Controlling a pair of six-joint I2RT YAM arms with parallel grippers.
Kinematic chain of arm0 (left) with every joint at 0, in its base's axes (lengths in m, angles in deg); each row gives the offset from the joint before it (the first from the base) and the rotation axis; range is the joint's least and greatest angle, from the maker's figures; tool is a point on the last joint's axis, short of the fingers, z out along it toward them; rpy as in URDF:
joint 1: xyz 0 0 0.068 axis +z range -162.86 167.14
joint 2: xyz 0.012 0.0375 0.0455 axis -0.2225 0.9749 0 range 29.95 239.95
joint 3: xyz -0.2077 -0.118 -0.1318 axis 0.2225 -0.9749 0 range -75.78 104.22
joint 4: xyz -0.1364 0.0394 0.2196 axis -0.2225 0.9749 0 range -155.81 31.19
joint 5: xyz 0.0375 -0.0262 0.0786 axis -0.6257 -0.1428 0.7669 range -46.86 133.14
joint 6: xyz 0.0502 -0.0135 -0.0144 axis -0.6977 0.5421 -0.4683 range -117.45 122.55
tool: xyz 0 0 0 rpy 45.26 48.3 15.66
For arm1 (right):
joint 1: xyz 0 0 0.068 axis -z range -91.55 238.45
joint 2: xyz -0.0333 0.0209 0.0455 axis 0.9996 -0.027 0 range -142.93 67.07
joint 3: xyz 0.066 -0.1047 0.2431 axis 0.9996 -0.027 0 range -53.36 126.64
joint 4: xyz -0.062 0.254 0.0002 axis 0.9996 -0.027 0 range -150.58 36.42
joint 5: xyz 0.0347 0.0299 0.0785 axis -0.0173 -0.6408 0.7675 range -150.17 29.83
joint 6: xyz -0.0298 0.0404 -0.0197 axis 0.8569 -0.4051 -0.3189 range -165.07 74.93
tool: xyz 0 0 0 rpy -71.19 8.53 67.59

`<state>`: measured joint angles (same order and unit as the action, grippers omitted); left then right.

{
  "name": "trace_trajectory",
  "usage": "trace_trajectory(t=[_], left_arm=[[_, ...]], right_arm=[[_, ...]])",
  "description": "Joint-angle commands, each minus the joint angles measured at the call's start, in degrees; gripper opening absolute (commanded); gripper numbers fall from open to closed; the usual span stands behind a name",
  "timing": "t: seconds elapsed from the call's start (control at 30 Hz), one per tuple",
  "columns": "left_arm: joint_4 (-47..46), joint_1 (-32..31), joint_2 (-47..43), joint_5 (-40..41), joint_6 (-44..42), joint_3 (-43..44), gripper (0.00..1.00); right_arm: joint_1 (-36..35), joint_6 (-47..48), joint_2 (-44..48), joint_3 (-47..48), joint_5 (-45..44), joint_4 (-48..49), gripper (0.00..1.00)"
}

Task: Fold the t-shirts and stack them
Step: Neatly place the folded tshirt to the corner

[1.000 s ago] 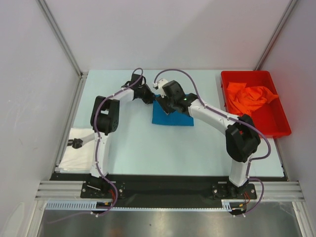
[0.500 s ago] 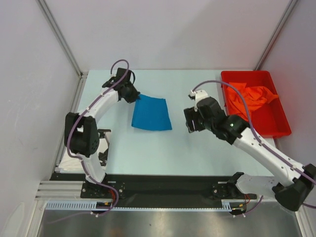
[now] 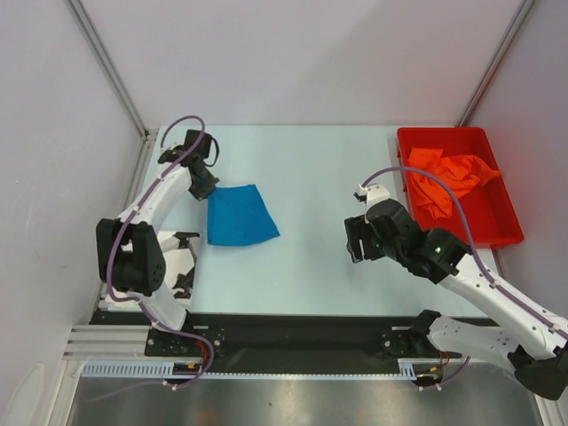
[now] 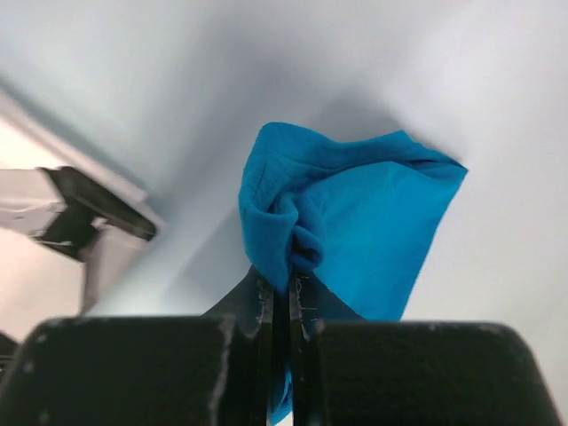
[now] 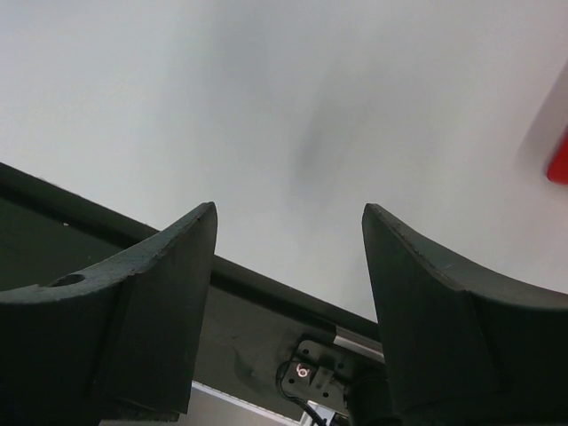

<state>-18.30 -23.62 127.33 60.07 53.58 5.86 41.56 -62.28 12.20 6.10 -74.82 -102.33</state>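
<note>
The bright blue t-shirt lies folded on the left part of the table, one edge lifted. My left gripper is shut on that bunched edge; in the left wrist view the cloth wells up from between the shut jaws. Right of the table's middle, my right gripper hovers open and holds nothing. Its wrist view shows bare table between the spread fingers. An orange t-shirt sits crumpled in the red bin. The white t-shirt with black blotches lies at the near left, partly hidden by the left arm.
The red plastic bin stands at the far right of the table; a corner of it shows in the right wrist view. A black strip with both arm bases runs along the near edge. Walls close in left and right.
My left gripper has dragged the blue t-shirt leftward and slightly nearer. My right gripper has let go of it, opened wider and pulled back to the right and nearer.
</note>
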Motion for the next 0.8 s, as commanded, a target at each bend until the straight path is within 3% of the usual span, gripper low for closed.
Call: trace_trajectory(t=[0.0, 0.37, 0.53, 0.77], left_arm=[[4.35, 3.64, -7.46, 6.01, 1.71, 0.45, 0.00], [13.40, 13.48, -9.58, 8.56, 1.44, 2.82, 0.00], [10.25, 15.95, -13.44, 9.00, 0.31, -1.05, 0.00], [11.11, 21.39, -12.31, 9.79, -2.16, 2.90, 0.00]], right_arm=[[-0.48, -0.72, 1.08, 1.45, -1.60, -1.43, 0.71], [-1.62, -0.37, 0.29, 2.15, -0.55, -1.17, 0.72], [-2.15, -0.19, 0.12, 2.06, -0.20, -1.08, 0.72], [-2.76, -0.19, 0.20, 1.89, 0.33, -1.61, 0.72]])
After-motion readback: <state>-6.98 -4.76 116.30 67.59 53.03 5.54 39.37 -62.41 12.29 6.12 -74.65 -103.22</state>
